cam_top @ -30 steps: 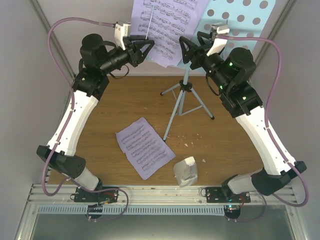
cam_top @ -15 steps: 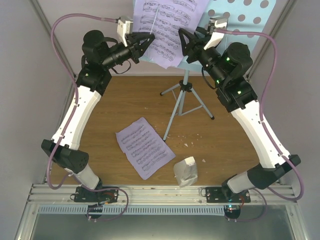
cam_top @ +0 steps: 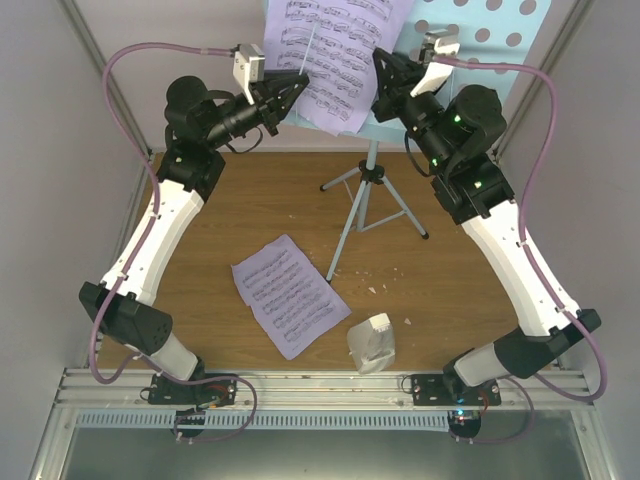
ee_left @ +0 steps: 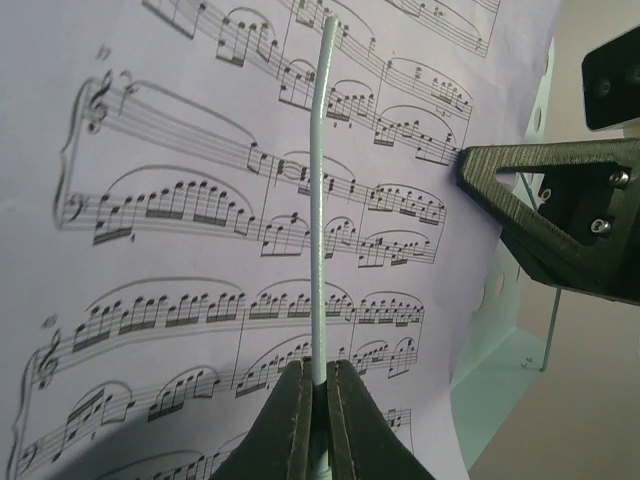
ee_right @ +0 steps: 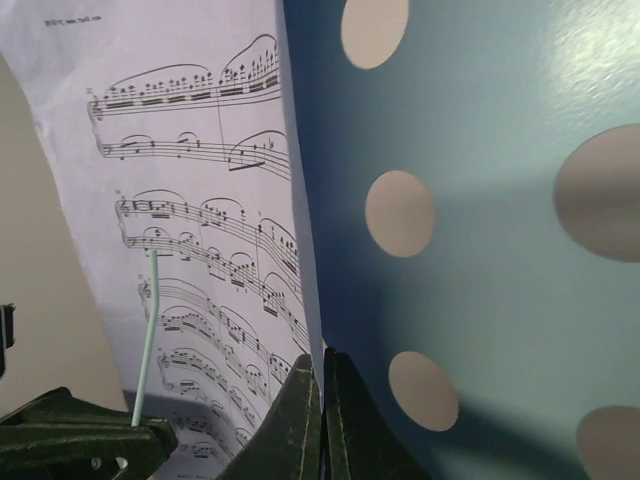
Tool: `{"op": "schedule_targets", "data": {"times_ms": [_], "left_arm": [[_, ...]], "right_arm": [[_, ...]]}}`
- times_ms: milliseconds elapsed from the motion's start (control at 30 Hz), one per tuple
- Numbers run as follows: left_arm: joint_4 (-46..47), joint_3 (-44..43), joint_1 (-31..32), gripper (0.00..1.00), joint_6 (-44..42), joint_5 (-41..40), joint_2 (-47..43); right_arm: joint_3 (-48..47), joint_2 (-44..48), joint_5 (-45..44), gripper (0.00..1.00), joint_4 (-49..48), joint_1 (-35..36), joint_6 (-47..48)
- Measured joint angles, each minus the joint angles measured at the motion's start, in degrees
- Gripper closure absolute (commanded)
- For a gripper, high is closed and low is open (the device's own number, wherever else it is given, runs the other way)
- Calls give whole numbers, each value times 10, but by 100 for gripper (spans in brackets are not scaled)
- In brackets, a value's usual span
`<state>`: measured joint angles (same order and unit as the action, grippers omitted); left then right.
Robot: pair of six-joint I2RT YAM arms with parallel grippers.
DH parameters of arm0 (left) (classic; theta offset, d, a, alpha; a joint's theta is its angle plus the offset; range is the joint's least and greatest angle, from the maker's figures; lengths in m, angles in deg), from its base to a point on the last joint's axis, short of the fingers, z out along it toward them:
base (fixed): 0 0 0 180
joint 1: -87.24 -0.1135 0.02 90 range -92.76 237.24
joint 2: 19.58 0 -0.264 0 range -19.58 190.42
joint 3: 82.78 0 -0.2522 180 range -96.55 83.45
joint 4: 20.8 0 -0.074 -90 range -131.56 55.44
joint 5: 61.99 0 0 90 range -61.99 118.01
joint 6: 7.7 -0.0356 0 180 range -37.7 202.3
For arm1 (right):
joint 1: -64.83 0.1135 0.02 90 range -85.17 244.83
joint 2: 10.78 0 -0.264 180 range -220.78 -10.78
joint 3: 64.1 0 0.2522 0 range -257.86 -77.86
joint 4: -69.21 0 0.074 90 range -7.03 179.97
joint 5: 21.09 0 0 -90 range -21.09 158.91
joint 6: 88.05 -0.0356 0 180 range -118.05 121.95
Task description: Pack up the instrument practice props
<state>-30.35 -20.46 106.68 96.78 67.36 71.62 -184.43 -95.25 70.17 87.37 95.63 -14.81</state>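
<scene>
Barely begun: left tool [ee_left: 318,372] clamped on the stand's [cam_top: 351,225] page wire [ee_left: 318,200], right tool [ee_right: 322,362] clamped on the edge of the upper-centre page [cam_top: 335,60], loose page [cam_top: 288,292] and metronome [cam_top: 371,342] unpacked at lower centre.

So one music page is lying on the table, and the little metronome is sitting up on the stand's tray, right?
Not quite. The top external view shows the metronome down on the table, near the loose music page, not on the stand's tray.
</scene>
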Motion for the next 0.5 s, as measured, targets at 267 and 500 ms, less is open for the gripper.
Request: {"op": "schedule_targets", "data": {"times_ms": [267,500], "left_arm": [[10,4,-1,100,1,-5,-1],[7,4,-5,73,14,-14,-1]], "right_arm": [[39,23,-37,100,-38,0,6],[174,174,-97,100,-113,0,35]]}}
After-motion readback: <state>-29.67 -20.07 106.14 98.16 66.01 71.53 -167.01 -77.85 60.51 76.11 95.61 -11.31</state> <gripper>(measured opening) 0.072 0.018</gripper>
